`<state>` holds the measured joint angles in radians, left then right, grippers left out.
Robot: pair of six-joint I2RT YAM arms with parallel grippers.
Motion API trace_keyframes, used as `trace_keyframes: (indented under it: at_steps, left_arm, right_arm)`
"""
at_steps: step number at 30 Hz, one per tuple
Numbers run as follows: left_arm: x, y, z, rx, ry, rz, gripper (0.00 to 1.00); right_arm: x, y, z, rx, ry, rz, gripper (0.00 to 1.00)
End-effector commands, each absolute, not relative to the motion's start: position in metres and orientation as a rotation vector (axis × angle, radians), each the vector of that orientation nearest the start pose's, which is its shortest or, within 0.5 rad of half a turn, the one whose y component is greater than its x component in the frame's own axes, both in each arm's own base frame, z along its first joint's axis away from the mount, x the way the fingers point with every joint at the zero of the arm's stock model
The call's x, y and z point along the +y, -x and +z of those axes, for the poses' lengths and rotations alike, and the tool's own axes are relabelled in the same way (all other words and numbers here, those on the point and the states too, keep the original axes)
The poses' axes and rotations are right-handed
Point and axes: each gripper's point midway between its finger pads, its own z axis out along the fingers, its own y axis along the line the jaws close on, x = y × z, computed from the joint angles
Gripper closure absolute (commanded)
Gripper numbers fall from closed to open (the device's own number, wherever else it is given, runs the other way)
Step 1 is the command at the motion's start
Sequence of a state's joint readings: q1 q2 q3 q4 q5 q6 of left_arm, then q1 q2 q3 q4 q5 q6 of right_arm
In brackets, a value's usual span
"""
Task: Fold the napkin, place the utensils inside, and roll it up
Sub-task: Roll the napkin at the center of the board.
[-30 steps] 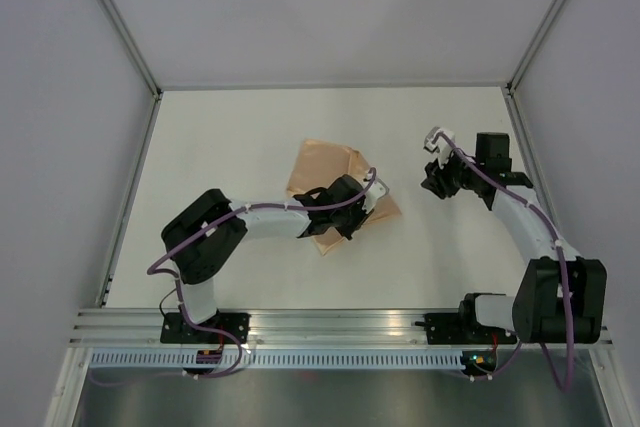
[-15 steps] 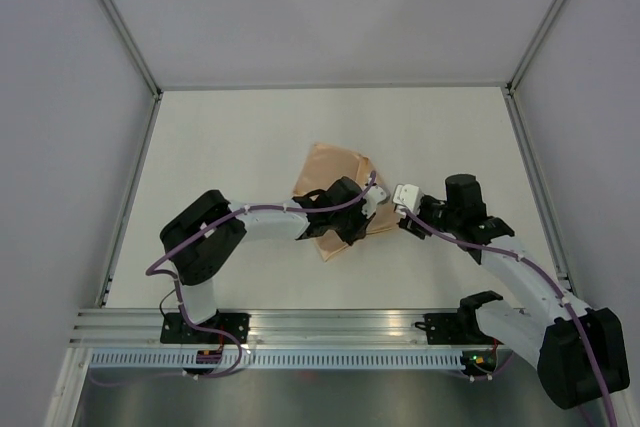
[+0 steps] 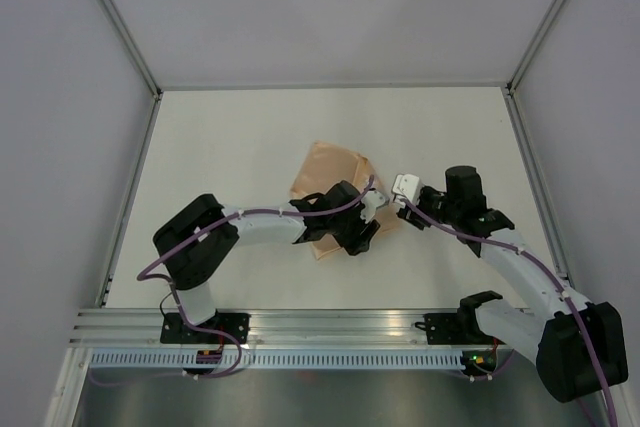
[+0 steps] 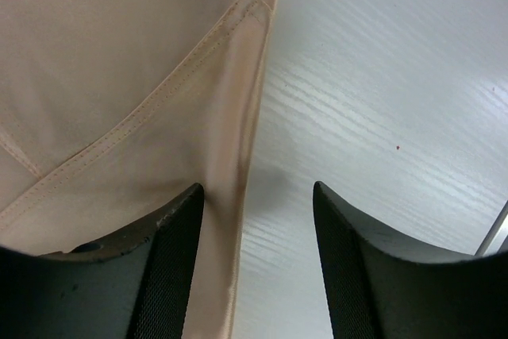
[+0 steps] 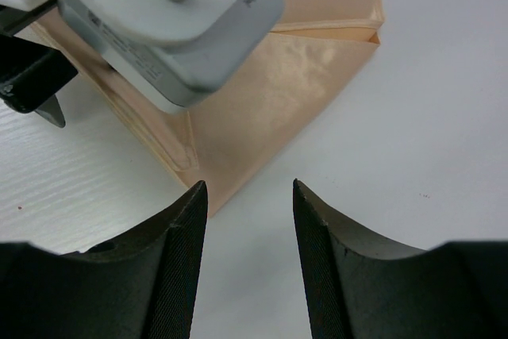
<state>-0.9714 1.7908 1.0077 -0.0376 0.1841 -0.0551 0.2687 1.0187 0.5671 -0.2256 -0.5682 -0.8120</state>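
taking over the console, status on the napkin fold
Left gripper open, over edge of folded napkin. Right gripper open, empty, at its corner. No utensils visible. Left wrist housing crowds the corner.

Table (image 3: pixel 220 147): white, with grey panels on three sides and an aluminium rail (image 3: pixel 330 322) along the near edge. Napkin (image 3: pixel 335 165): peach, folded to an irregular patch near the table's middle. Left arm (image 3: pixel 265 225): stretched across the napkin, with the left gripper (image 3: pixel 358 239) over its near right part. Right arm (image 3: pixel 520 267): bent inward, with the right gripper (image 3: pixel 405 212) just beside the napkin's right edge, close to the left gripper. Fingers are apart on both grippers; how wide, compared with full opening, can't be told.
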Motion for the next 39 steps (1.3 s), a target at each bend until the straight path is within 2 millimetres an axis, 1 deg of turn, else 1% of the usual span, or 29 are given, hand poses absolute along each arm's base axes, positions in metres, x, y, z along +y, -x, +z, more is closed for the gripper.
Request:
trace_keyframes:
  at_steps: [1,2,3,6,10,13,18,19,21,22,23,25,28,29,30,31,32,33,34,35,36,37,38,39]
  left_arm:
    - [-0.355,-0.213,0.035,2.265,-1.106,-0.644,0.36]
    - [-0.358,-0.217,0.042,2.247,-1.088,-0.668,0.35]
    - [-0.361,-0.219,0.049,2.23,-1.075,-0.686,0.34]
    - [-0.365,-0.222,0.061,2.198,-1.061,-0.719,0.33]
    - [-0.36,-0.227,0.065,2.191,-1.033,-0.779,0.32]
    - [-0.352,-0.229,0.063,2.206,-1.019,-0.809,0.32]
    - [-0.344,-0.227,0.06,2.22,-0.997,-0.82,0.33]
    - [-0.347,-0.232,0.066,2.187,-0.979,-0.833,0.33]
    - [-0.344,-0.236,0.072,2.178,-0.948,-0.836,0.33]
    - [-0.341,-0.241,0.074,2.176,-0.925,-0.836,0.33]
    - [-0.34,-0.244,0.08,2.167,-0.905,-0.84,0.33]
    - [-0.335,-0.252,0.085,2.161,-0.866,-0.829,0.33]
    - [-0.327,-0.259,0.096,2.139,-0.793,-0.826,0.33]
    - [-0.322,-0.26,0.099,2.142,-0.756,-0.824,0.33]
    - [-0.316,-0.265,0.1,2.14,-0.715,-0.798,0.33]
    - [-0.311,-0.268,0.101,2.141,-0.675,-0.773,0.33]
    - [-0.304,-0.268,0.096,2.169,-0.619,-0.753,0.33]
    - [-0.295,-0.273,0.1,2.163,-0.561,-0.718,0.33]
    - [-0.289,-0.276,0.099,2.171,-0.512,-0.687,0.34]
    - [-0.276,-0.278,0.096,2.193,-0.433,-0.642,0.37]
    - [-0.271,-0.278,0.095,2.202,-0.402,-0.625,0.4]
    - [-0.263,-0.281,0.095,2.209,-0.323,-0.592,0.42]
    - [-0.249,-0.281,0.086,2.244,-0.269,-0.54,0.43]
    - [-0.238,-0.285,0.088,2.243,-0.208,-0.497,0.46]
  right_arm:
    - [0.156,-0.276,0.141,1.602,1.331,0.35,0.47]
    - [0.157,-0.278,0.144,1.599,1.329,0.353,0.47]
    - [0.157,-0.276,0.142,1.614,1.333,0.368,0.47]
    - [0.158,-0.275,0.142,1.624,1.337,0.379,0.47]
    - [0.159,-0.273,0.148,1.623,1.332,0.393,0.46]
    - [0.161,-0.274,0.15,1.631,1.33,0.412,0.47]
    - [0.162,-0.281,0.154,1.635,1.321,0.408,0.47]
    - [0.162,-0.282,0.155,1.638,1.32,0.409,0.47]
    - [0.165,-0.286,0.154,1.649,1.311,0.425,0.47]
    - [0.166,-0.29,0.156,1.652,1.307,0.425,0.47]
    - [0.165,-0.294,0.148,1.684,1.307,0.432,0.46]
    - [0.166,-0.303,0.143,1.711,1.297,0.425,0.47]
    - [0.16,-0.319,0.117,1.807,1.284,0.396,0.47]
    - [0.159,-0.324,0.112,1.825,1.282,0.379,0.48]
    - [0.152,-0.33,0.106,1.859,1.272,0.331,0.49]
    - [0.151,-0.335,0.098,1.89,1.269,0.323,0.52]
    - [0.148,-0.339,0.094,1.908,1.259,0.304,0.54]
    - [0.144,-0.341,0.09,1.933,1.251,0.281,0.56]
    - [0.143,-0.341,0.082,1.963,1.246,0.282,0.59]
    - [0.141,-0.344,0.08,1.974,1.232,0.267,0.63]
    - [0.134,-0.346,0.075,2.002,1.214,0.221,0.65]
    - [0.131,-0.349,0.07,2.017,1.206,0.204,0.69]
    - [0.129,-0.35,0.066,2.03,1.204,0.185,0.71]
    - [0.123,-0.349,0.058,2.061,1.203,0.16,0.73]
